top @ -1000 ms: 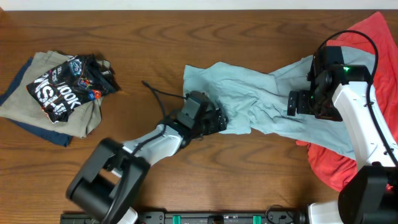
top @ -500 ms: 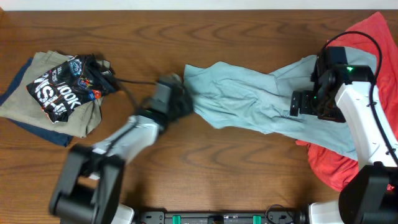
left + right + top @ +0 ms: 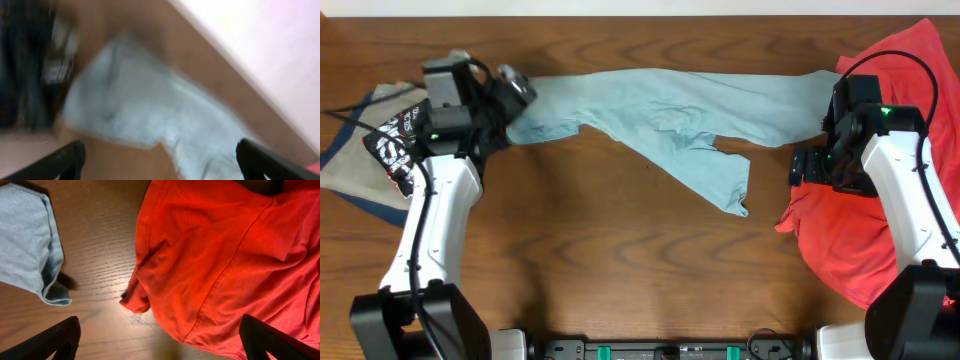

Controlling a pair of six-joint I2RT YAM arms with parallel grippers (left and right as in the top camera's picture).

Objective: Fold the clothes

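The wooden worktop spreads below. The coral-red shirt lies rumpled under my right tool, whose jaws stand wide apart, holding nothing. The light blue trousers stretch from beside that tool to just ahead of my left tool, also spread wide and empty.
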